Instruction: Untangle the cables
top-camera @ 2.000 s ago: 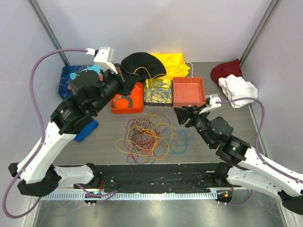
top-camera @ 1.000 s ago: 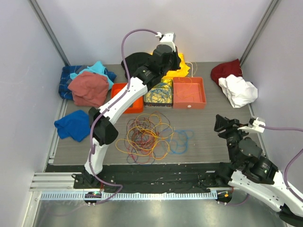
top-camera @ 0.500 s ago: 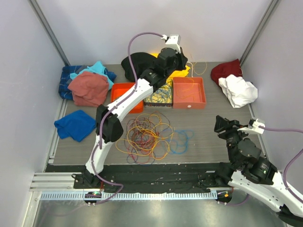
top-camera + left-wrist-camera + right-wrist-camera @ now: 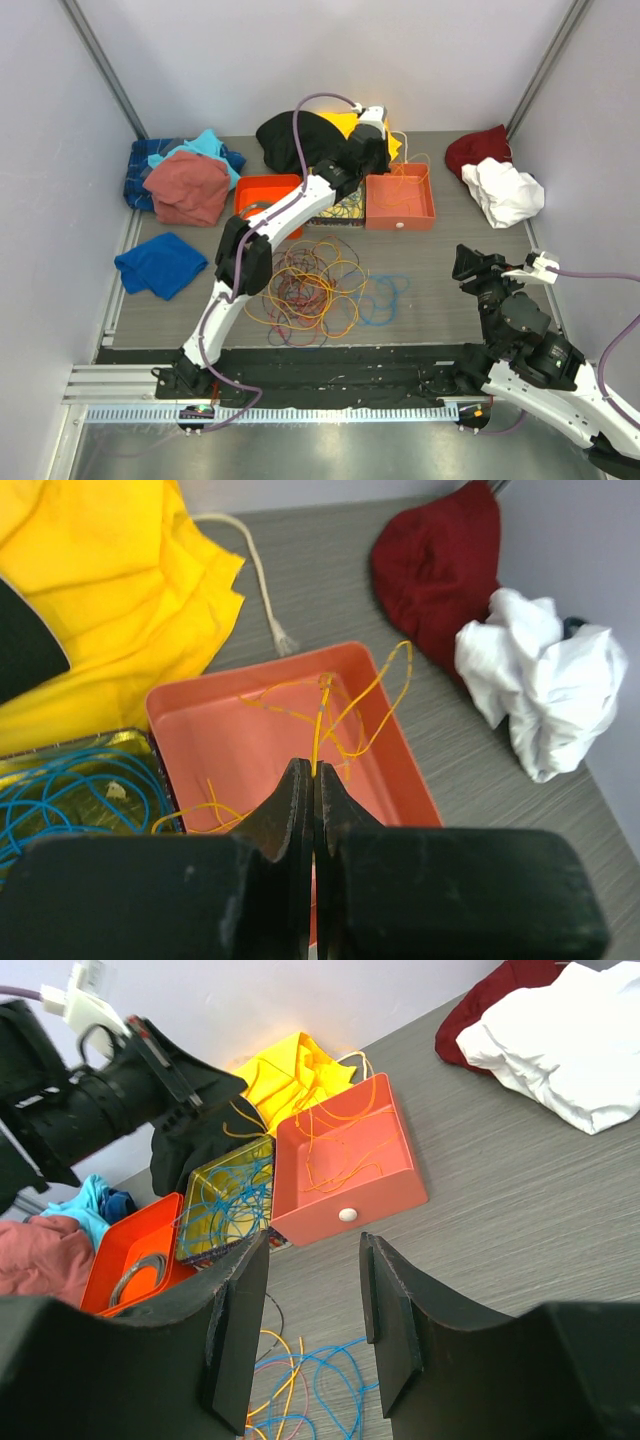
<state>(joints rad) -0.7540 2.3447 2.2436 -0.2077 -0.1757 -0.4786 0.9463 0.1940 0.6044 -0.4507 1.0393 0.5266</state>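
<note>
A tangle of thin cables [image 4: 305, 290] in orange, red, yellow, purple and blue lies on the table's middle; its blue loops show in the right wrist view [image 4: 330, 1385]. My left gripper [image 4: 378, 150] is stretched far over the salmon tray [image 4: 425, 190], shut on an orange cable [image 4: 322, 715] that loops into that tray [image 4: 240, 750]. More orange cables lie in the tray [image 4: 345, 1155]. Blue cables fill the yellow tray [image 4: 338, 205], also in the wrist views [image 4: 60, 790] [image 4: 225, 1205]. My right gripper [image 4: 470, 265] is open and empty, above the table at the right.
An orange tray [image 4: 265, 195] holds a grey coiled ring [image 4: 135, 1275]. Cloths lie around: black [image 4: 290, 135], yellow [image 4: 100, 590], dark red [image 4: 478, 148], white [image 4: 505, 190], pink [image 4: 185, 185] and blue [image 4: 155, 265]. Grey walls close in both sides.
My left arm swung from the left side across to the back and reached out over the salmon tray with the orange cable. My right arm drew back toward the right front, then stayed still.
</note>
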